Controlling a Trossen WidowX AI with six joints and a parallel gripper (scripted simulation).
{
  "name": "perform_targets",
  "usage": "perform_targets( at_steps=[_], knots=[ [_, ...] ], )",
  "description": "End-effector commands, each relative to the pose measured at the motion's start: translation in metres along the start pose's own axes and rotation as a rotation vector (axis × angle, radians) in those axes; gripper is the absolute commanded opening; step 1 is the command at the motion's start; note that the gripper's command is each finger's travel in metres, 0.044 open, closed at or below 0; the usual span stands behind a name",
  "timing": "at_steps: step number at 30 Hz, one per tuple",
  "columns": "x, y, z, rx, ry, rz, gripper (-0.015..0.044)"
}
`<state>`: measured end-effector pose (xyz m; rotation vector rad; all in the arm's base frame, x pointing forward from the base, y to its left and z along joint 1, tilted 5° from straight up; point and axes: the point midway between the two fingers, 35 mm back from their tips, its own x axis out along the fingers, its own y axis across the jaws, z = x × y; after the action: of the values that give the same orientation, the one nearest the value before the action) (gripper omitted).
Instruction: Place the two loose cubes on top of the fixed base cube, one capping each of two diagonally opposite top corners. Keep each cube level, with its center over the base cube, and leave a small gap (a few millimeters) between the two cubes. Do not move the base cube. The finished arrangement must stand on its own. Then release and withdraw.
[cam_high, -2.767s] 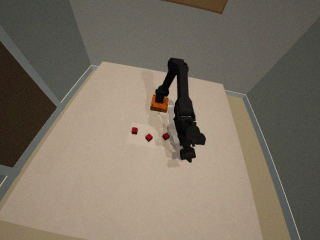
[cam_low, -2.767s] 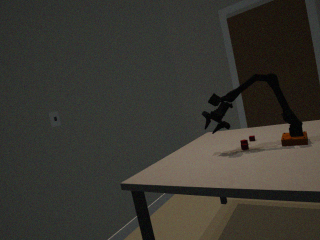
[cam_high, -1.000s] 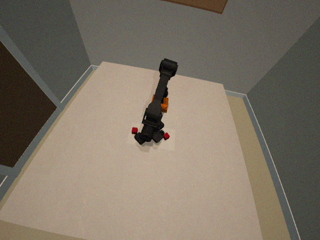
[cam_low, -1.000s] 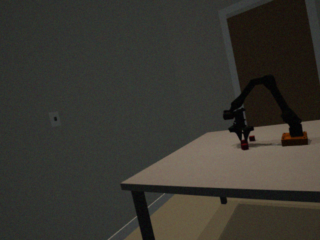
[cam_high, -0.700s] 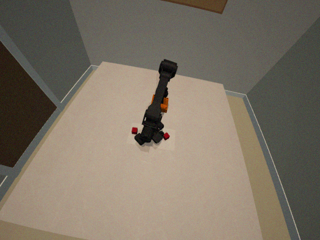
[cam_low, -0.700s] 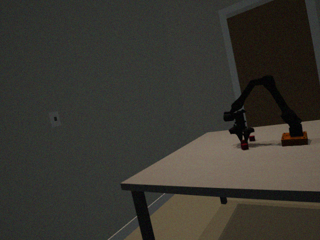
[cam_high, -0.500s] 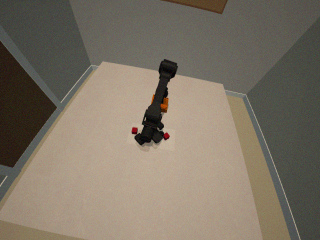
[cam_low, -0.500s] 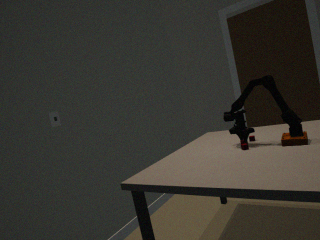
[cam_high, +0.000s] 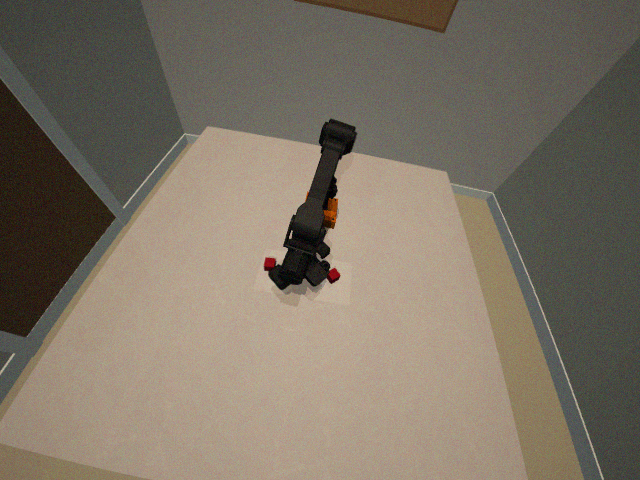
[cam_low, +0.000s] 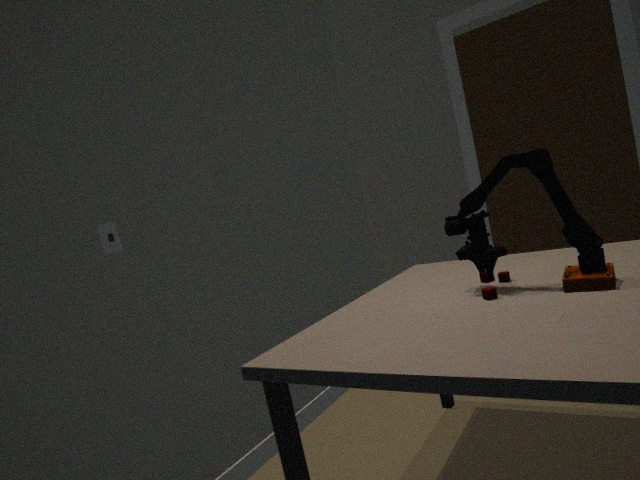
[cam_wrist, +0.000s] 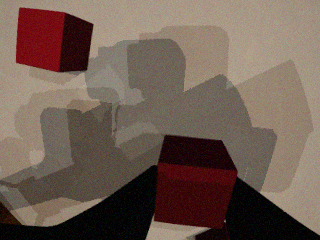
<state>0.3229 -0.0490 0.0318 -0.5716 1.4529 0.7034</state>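
My gripper (cam_low: 486, 279) (cam_wrist: 191, 177) points down and is shut on a red cube (cam_low: 484, 276) (cam_wrist: 196, 196), which looks slightly above the table. The gripper's body hides this cube in the top view. A second red cube (cam_high: 269, 264) (cam_low: 504, 276) is on the table to the gripper's left in the top view. A third red cube (cam_high: 333, 275) (cam_low: 489, 293) is to its right. The wrist view shows one other cube (cam_wrist: 40, 40) at the upper left and a dark sliver of another (cam_wrist: 218, 234) below the held cube. The base cube cannot be told apart by colour.
The arm reaches over the pale table (cam_high: 289, 382) (cam_low: 413, 335) from its orange base (cam_high: 330, 212) (cam_low: 589, 281). The two other cubes stand close on either side of the gripper. Overlapping shadows of the arm lie around the cubes in the wrist view.
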Motion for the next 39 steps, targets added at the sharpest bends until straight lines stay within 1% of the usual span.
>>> perform_targets(
  at_steps=[1, 22, 26, 39],
  knots=[
    [-0.015, -0.003, 0.002, -0.005, -0.006, -0.016, 0.0105],
    [-0.079, 0.002, -0.001, -0.005, -0.006, -0.016, 0.0105],
    [-0.079, 0.003, 0.0, 0.012, -0.006, -0.016, 0.0105],
    [-0.063, 0.026, 0.032, 0.329, -0.01, -0.014, 0.0105]
  ],
)
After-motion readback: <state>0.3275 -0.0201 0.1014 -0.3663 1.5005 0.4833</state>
